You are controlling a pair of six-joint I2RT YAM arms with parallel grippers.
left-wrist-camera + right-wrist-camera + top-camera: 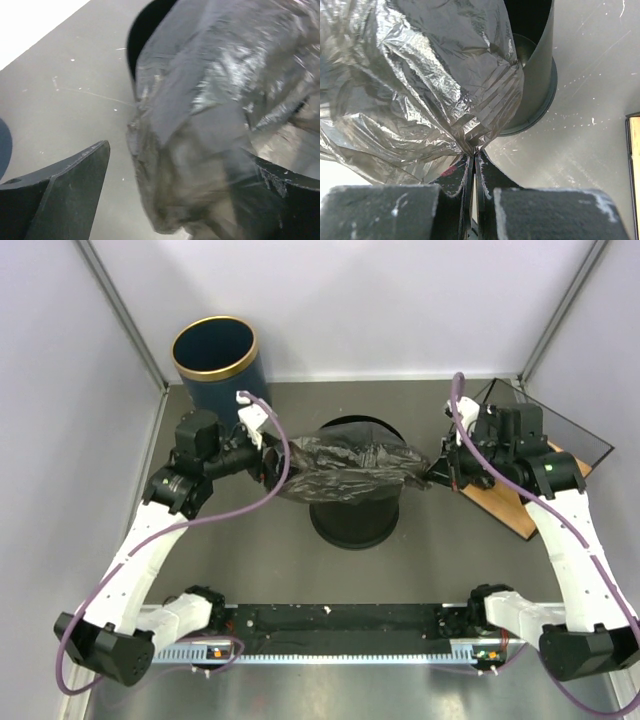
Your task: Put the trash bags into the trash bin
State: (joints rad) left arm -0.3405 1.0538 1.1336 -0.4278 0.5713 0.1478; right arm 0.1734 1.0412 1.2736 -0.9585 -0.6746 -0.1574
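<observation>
Plastic of the trash bag (420,85) is pinched at a corner by the right gripper (474,159). The left gripper (180,152) gapes, film against 1 finger. The bag spans a black cylinder (355,525). A blue bin (225,390) stands back left.

Bright even light, glare on trash bags (420,85) (left wrist blurred).

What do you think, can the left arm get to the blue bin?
Probably yes. The blue bin stands close behind the left hand with nothing between them. But the black bag sits between that hand's open fingers, and the right hand pinches its other end.
</observation>
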